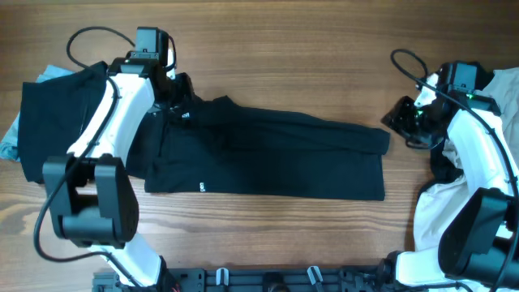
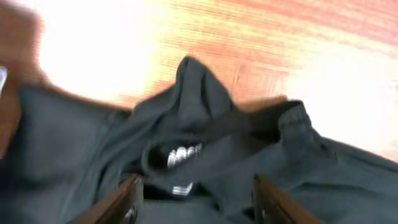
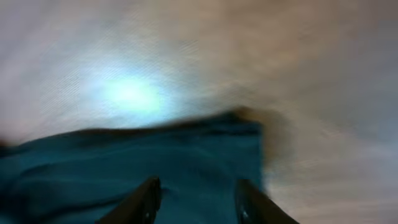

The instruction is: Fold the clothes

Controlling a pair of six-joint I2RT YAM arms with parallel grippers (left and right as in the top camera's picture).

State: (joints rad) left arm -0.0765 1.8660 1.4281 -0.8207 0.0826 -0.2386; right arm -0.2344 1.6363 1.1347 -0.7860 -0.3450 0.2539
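While mostly flat, black garment spans table.

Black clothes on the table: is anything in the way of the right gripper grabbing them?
Nothing visible is. The right gripper hangs open right over the end of the black garment, with bare table and the white garment beside it.

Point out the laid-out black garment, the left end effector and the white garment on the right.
laid-out black garment (image 1: 276, 154), overhead view, middle of its long flat part.
left end effector (image 2: 196, 186), left wrist view, midway between its fingertips.
white garment (image 1: 434, 207), overhead view, its bunched middle.
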